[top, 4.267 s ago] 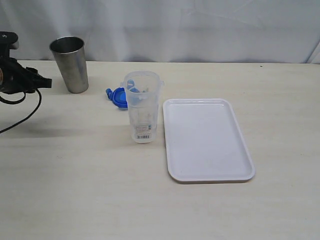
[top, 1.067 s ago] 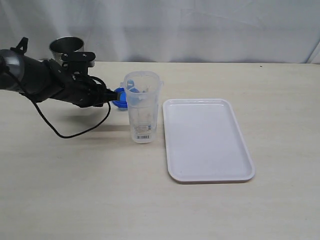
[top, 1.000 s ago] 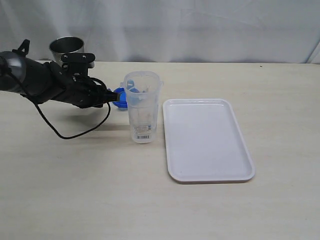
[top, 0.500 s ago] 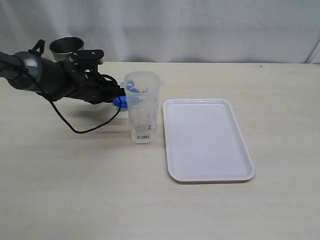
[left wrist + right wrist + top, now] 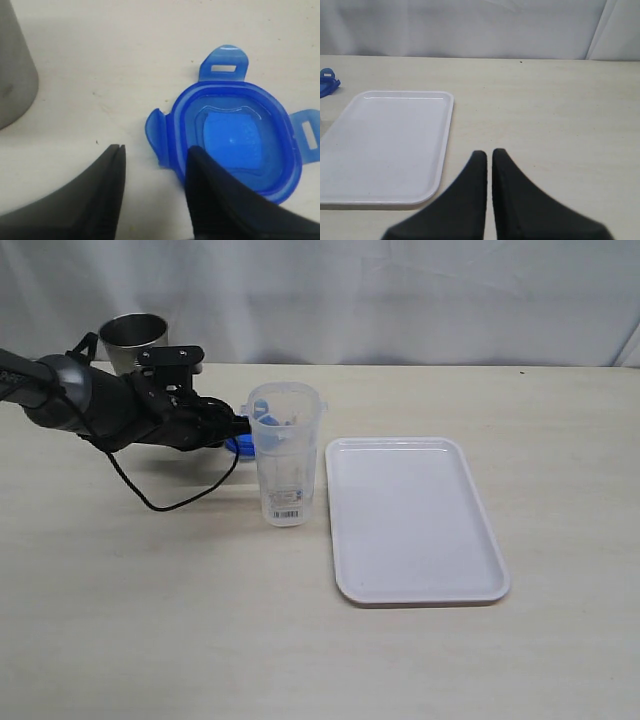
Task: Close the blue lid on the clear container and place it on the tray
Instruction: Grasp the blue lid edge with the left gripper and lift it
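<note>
LID IN REACH: The robot's black left claw (image 5: 155, 150) sits low over the small rounded-square blue plastic lid with snap-lock flaps (image 5: 235, 145). Its jaws are parted and grip nothing. One flap stands in the gap at the fingertips, and one finger overlaps the lid's rim.

From the outside camera, the lid lies on the pale wood-grain table (image 5: 150, 620) at about ten o'clock from the tall clear plastic container (image 5: 286, 455), just behind it. The grey steel cup (image 5: 133, 335) stands farther out on the same bearing. The flat white rectangular plastic tray (image 5: 415, 520) lies at three o'clock from the container, just beside it. The right claw (image 5: 488, 152) is clenched on nothing, out of the outside camera's sight.

The step in hand looks to be the pick-up of the lid. A hinged flap would likely fold in the grip, so biting deeper onto the stiffer rim seems wiser. The lid appears to lie underside up, so it would need turning before seating. The lift should rise straight, clear of the narrow container, which could easily tip.
</note>
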{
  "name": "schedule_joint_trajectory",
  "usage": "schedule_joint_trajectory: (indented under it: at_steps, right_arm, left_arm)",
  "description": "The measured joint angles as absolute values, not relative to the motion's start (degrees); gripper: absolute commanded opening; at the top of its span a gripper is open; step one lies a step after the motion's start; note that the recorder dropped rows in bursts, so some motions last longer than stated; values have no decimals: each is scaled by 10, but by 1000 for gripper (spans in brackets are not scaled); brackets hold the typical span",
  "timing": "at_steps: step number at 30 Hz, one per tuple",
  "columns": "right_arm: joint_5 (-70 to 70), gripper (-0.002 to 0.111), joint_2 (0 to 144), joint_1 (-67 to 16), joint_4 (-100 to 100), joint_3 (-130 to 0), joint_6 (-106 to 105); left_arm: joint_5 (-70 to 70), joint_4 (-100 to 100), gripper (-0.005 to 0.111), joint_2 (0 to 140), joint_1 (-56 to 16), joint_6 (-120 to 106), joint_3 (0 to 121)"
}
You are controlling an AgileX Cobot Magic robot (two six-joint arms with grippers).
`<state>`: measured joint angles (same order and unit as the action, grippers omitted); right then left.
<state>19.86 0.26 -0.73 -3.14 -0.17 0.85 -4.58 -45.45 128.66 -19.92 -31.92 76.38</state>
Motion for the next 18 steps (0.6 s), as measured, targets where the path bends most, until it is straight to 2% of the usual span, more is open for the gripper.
schedule_joint_trajectory:
  at_steps: [18]
  right_arm:
    - [199,5,3,-7,-31,-2,8]
  left_arm:
    - [-52,-455,38,1288,-199,-305,764]
